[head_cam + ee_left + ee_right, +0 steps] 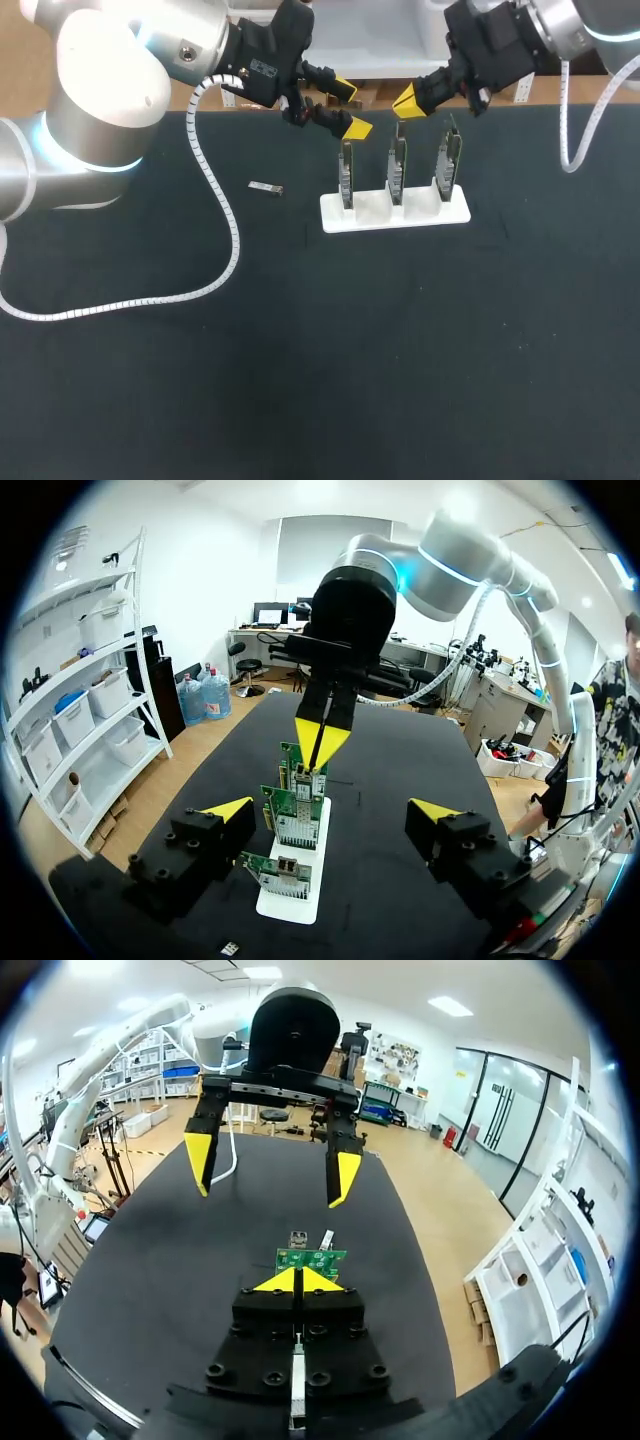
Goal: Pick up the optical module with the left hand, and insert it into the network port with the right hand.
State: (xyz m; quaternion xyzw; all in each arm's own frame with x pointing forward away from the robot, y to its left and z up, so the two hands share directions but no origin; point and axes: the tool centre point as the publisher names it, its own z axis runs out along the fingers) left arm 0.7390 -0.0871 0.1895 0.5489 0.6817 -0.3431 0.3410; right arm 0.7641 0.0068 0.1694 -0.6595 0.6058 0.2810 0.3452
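We find the module (266, 187) flat on the desk (300, 350), its long axis crosswise, left of the rack (395, 212). Beyond it and to its right hangs the left tool (348, 108), wide open, empty and the nearer. The right tool (405, 100) is closed and seemingly empty.

Black counter (300, 380) — its load.
Small optical module (266, 187) lies near a white stand (395, 213) holding three upright boards (397, 168).
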